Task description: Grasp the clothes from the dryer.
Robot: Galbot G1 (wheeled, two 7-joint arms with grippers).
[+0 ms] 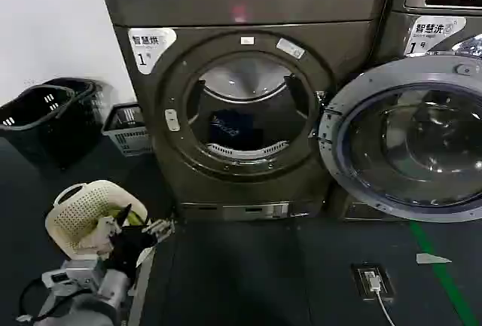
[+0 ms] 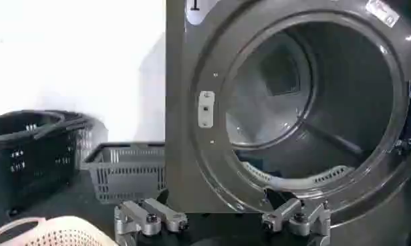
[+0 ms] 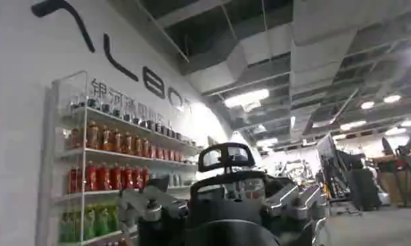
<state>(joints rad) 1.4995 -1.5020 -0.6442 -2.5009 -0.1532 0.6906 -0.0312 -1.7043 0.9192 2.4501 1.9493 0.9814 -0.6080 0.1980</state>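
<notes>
Dryer [image 1: 248,100] fills centre of head view, upper half; bronze-grey front-loader, white "1" sticker [image 1: 149,46] at its upper left. Door [image 1: 403,138] swung fully open to right edge of frame, glass facing out. Porthole open; drum interior dark, w/ a dark blue garment [image 1: 226,126] lying low in drum, left of centre, just above perforated lint grille [image 1: 247,150] at the lower rim. Left gripper [image 1: 139,234] sits lower left of head view, on the floor side, well short of the dryer, fingers spread apart, nothing between them; in left wrist view the two fingertips [image 2: 152,217] show at bottom edge, wide apart, w/ the porthole straight ahead. Cream perforated basket [image 1: 86,209] just behind left gripper, lower left. Two black baskets [image 1: 45,115] at left edge against white wall; grey crate [image 1: 128,129] beside dryer's lower left corner. Right gripper [image 3: 225,207] in right wrist view, lower centre, pointing at a shelf of bottles [image 3: 111,174] and a ceiling; can't tell if open or closed.
</notes>
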